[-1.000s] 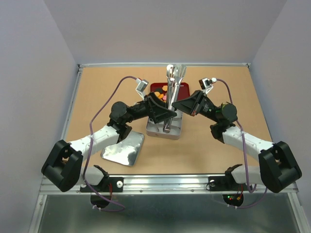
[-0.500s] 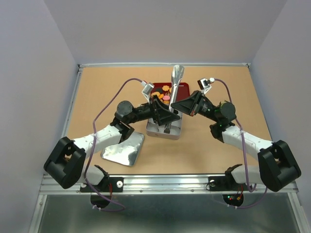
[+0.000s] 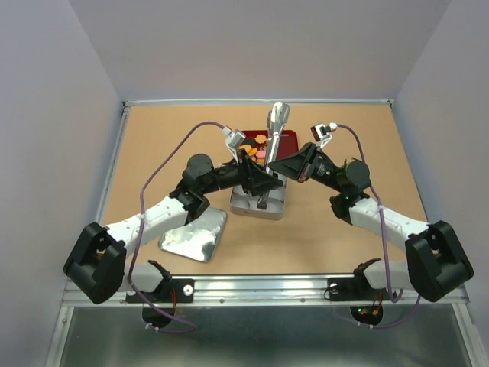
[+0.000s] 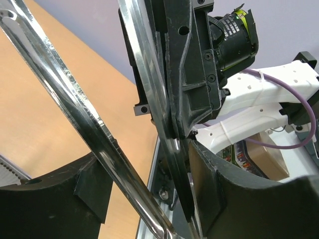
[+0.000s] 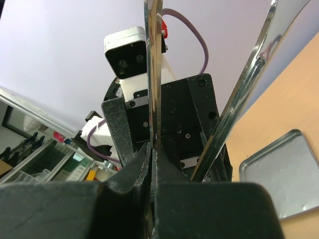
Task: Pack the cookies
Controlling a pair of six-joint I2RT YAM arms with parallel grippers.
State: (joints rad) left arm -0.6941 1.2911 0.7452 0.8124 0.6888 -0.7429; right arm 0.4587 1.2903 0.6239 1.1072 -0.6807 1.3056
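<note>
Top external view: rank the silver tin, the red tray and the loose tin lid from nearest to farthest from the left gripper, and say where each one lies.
Measured from the left gripper, which is part open by the tongs:
1. Silver tin: right under it, mid-table.
2. Red tray: just behind, with cookies on it.
3. Tin lid: farthest, near left, beside the left arm.

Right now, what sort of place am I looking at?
Probably a robotics lab test cell: a wooden tabletop boxed in by plain walls, a left arm and a right arm bolted to a metal rail, and cluttered shelves glimpsed behind.
</note>
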